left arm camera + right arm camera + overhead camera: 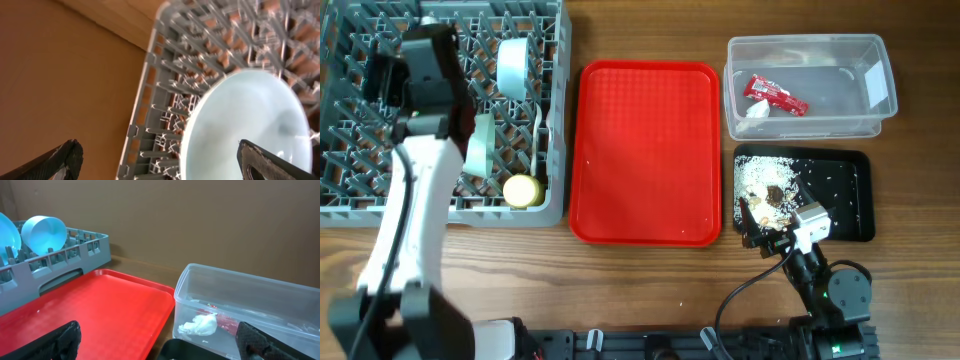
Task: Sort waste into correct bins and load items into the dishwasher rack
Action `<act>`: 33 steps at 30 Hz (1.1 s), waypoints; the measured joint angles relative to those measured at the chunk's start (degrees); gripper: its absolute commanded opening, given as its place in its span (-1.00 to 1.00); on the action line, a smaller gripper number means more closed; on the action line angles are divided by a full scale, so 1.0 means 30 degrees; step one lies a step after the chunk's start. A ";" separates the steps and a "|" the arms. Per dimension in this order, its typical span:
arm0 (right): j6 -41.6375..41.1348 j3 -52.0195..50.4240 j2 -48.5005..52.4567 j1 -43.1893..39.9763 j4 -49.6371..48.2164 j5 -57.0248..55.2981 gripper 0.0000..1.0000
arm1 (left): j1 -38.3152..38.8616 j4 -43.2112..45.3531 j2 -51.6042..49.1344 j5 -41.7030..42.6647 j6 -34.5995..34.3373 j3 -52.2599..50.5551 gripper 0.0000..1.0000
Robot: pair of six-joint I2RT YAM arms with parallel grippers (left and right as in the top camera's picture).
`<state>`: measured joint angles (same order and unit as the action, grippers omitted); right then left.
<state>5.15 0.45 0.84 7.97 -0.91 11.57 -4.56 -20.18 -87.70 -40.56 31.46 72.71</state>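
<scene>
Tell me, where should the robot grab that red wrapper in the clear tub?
Probably from straight above, pinching across the red wrapper at its narrow middle: it lies flat and slanted on the floor of the clear tub, whose walls block any sideways approach.

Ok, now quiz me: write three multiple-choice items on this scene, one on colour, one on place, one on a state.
1. The round thing at the corner of the dishwasher rack is: A yellow; B green; C black.
2. The red wrapper lies: A in the rack; B in the clear tub; C inside the cup.
3. The right end effector is: A open, holding nothing; B shut on the wrapper; C shut on the cup.
Answers: 1 A, the overhead view shows it yellow; 2 B, it lies on the tub's floor; 3 A, its fingers stand wide apart, gripping nothing.
</scene>
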 measured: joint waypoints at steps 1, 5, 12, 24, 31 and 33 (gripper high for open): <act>0.0000 0.0000 0.0000 0.0000 0.0007 0.0000 0.99 | 0.0000 -0.0262 0.0554 0.0058 -0.0583 -0.0015 1.00; 0.0000 0.0000 0.0000 0.0000 0.0000 0.0000 1.00 | 0.0007 -0.2237 0.4007 0.1552 -0.3271 -0.0029 1.00; 0.0000 0.0000 -0.0007 0.0000 0.0007 0.0000 1.00 | 0.0007 -0.7868 1.0455 0.7635 -0.7133 0.0015 1.00; 0.0000 0.0000 -0.0007 0.0000 0.0007 0.0000 1.00 | 0.0007 -1.3617 1.6706 1.4834 -0.8480 0.0022 1.00; 0.0000 0.0000 -0.0007 0.0000 0.0007 0.0000 0.99 | 0.0007 -1.6939 1.7442 1.4987 -0.9020 -0.0007 1.00; 0.0000 0.0000 -0.0007 0.0000 0.0000 0.0000 1.00 | 0.0044 -1.6655 1.7551 1.4987 -0.9187 -0.0007 1.00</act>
<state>5.15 0.45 0.82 7.97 -0.91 11.57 -4.43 -70.15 -35.05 4.40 3.90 72.69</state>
